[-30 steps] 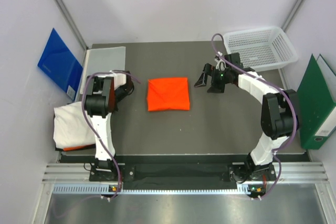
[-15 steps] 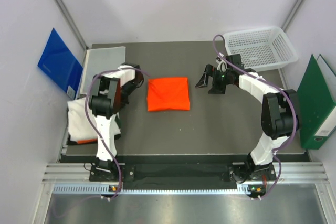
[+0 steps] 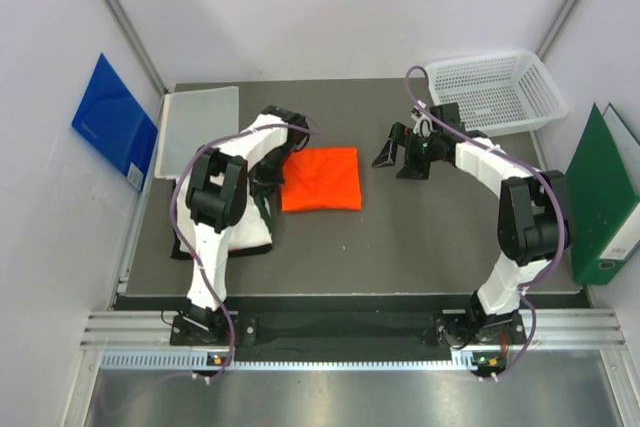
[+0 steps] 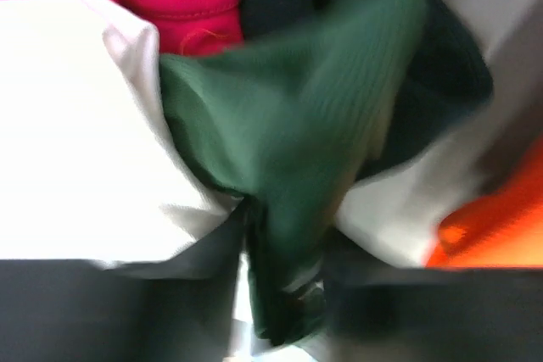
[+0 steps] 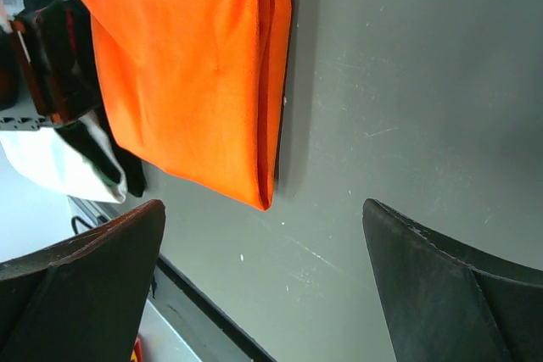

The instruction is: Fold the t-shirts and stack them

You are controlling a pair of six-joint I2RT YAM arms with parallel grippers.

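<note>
Left claw [image 4: 284, 294] opens at bunched dark green cloth [image 4: 85, 150]; right claw [image 3: 398, 159] gapes over table [image 3: 440, 227] beside orange t-shirt [image 3: 320, 179].

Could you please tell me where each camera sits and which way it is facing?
Top external: above and behind the bases, looking down on the table; left arm and right arm show whole.
Left wrist: on the left wrist, close on bunched cloth at the left gripper; dark fingers at the bottom.
Right wrist: looks down past the open right gripper at the orange shirt.
Shared: top and right wrist both show the orange shirt.
</note>
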